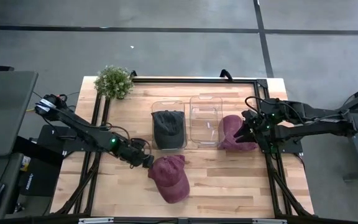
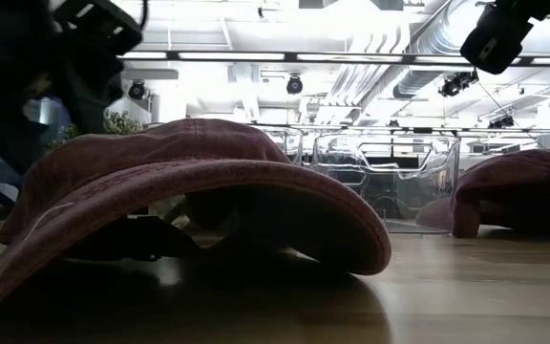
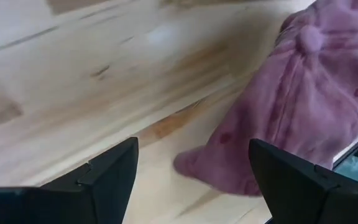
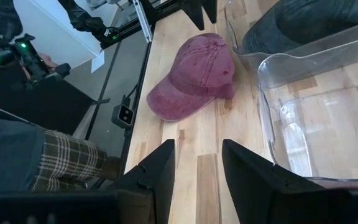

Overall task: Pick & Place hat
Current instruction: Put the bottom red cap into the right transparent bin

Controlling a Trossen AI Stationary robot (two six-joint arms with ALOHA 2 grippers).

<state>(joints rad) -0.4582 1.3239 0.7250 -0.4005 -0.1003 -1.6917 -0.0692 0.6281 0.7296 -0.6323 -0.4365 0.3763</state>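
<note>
— While the left pincer [image 1: 146, 162] stands wide open with nothing in it, just beside the back edge of the maroon cap [image 1: 169, 178] on the table [image 1: 229, 180], what should it do to take the cap well?

— As I judge it, come down over the soft fabric at the crown's edge rather than the stiff brim; get one finger under the cloth and one above, then close gently; a shallow pinch could slip off, since the cap lies loose on the wood.

— And the other arm?

— The right pincer [image 1: 248, 132] sits at the table's right side, high above a second maroon cap [image 1: 232, 132] beside the empty clear bin [image 1: 205, 119]; its fingers look part open in the wrist view, but they do not hold that cap.

— Where would a cap go?

— Probably into a bin; the left clear bin [image 1: 168, 129] already holds a dark grey cap [image 1: 168, 124]; a small potted plant [image 1: 114, 81] stands at the far corner, well apart.

— Any brand or writing to read?

— None that I can make out; the caps show plain cloth.
</note>
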